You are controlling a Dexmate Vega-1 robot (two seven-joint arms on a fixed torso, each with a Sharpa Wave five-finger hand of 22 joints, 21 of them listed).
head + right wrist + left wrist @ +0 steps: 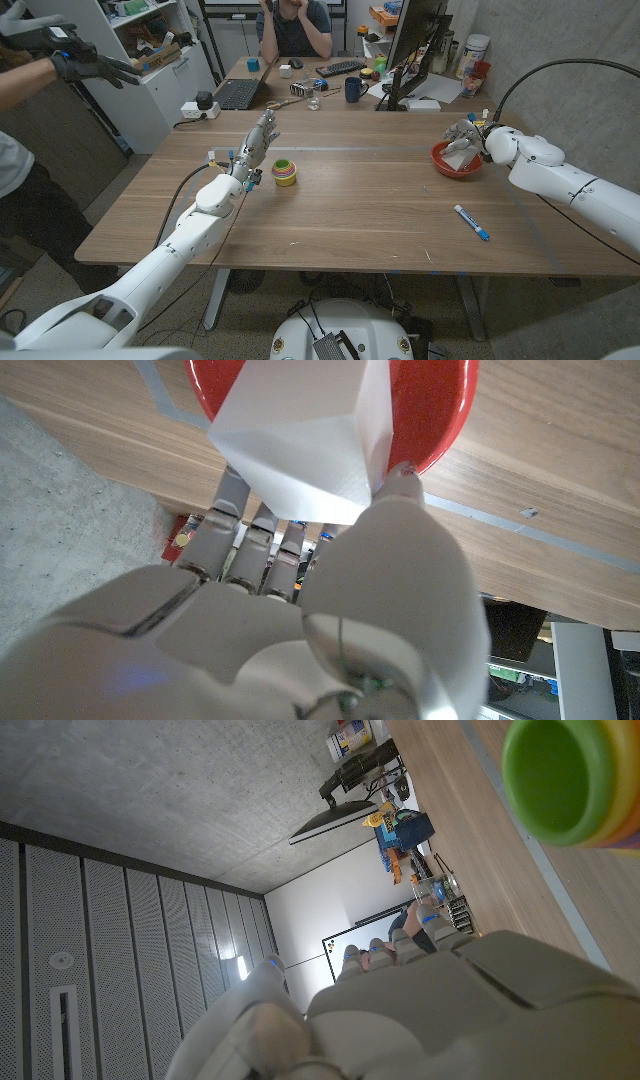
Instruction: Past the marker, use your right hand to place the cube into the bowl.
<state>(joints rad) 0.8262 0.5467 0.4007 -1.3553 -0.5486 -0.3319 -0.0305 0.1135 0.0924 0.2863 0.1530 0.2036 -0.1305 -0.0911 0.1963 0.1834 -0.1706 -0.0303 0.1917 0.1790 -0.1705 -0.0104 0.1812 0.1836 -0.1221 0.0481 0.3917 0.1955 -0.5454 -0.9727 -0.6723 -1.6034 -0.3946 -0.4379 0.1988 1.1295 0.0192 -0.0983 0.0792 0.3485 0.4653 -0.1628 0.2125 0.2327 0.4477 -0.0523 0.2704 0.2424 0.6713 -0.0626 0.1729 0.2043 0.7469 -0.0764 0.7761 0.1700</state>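
Note:
My right hand (468, 135) hovers over the red bowl (455, 162) at the far right of the table and holds a white cube (300, 440) between thumb and fingers (245, 540). In the right wrist view the cube covers much of the red bowl (430, 410). A blue and white marker (471, 222) lies on the table nearer to me than the bowl. My left hand (258, 145) is raised near the table's middle, fingers stretched out and holding nothing, just beside a stack of coloured cups (285, 172). The green top cup (560, 780) shows in the left wrist view.
A person sits at a desk behind the table with a laptop (238, 94), keyboard (340, 68), mug (353, 90) and monitor (415, 40). Another person's gloved hands (75, 55) reach in at the far left. A black cable (540, 75) loops above my right arm.

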